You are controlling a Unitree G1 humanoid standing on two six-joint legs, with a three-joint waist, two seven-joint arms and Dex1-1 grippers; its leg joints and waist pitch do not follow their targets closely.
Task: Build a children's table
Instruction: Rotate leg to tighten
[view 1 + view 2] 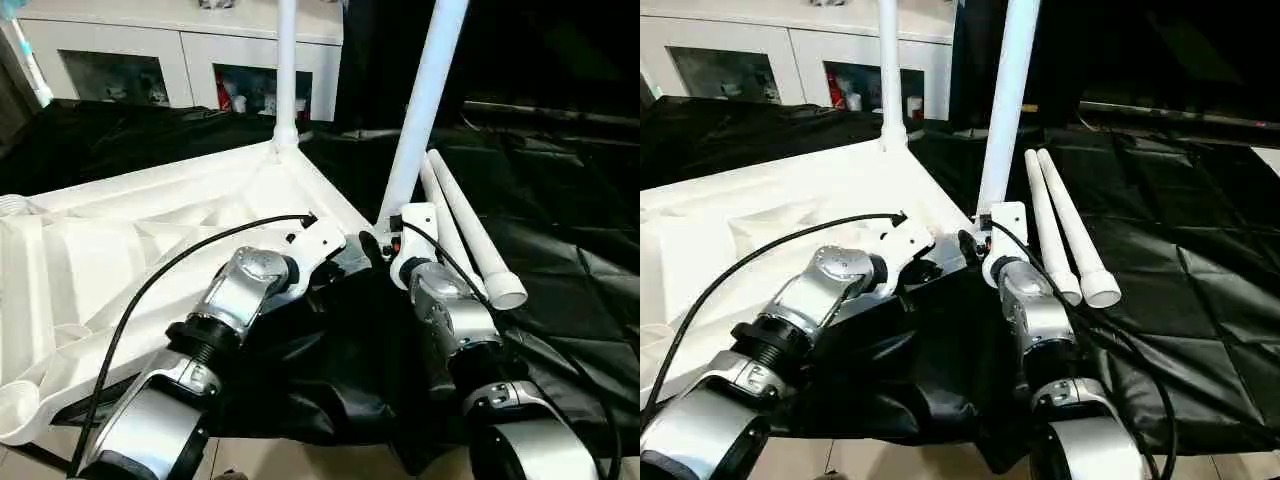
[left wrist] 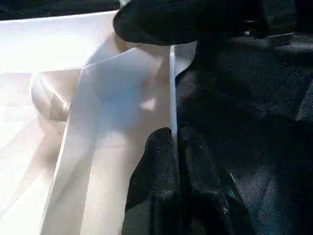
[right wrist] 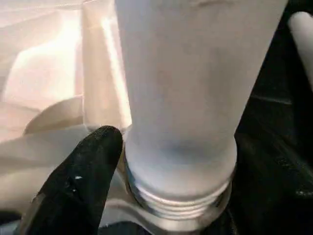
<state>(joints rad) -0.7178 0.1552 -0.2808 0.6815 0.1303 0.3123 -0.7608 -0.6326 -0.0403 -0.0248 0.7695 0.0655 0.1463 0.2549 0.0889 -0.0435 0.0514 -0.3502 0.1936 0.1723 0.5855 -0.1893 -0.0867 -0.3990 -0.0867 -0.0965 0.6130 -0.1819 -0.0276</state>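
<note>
— What do you make of the table top [image 1: 150, 240]?
— You're looking at smooth white plastic, like the legs [image 1: 1065, 225].
— And underneath?
— Black sheet [image 1: 1160, 300], creased, faintly shiny. Your forearms [image 1: 240, 290] look like brushed silver metal.

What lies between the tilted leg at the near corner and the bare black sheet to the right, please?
Two loose legs lie side by side on the black sheet, right of the tilted leg, in both eye views.

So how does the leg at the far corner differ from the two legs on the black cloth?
The far-corner leg stands upright in the tabletop; the two loose legs lie flat. It's seated in a corner socket; they rest side by side on the black cloth, unattached. All are white tapered tubes.
</note>
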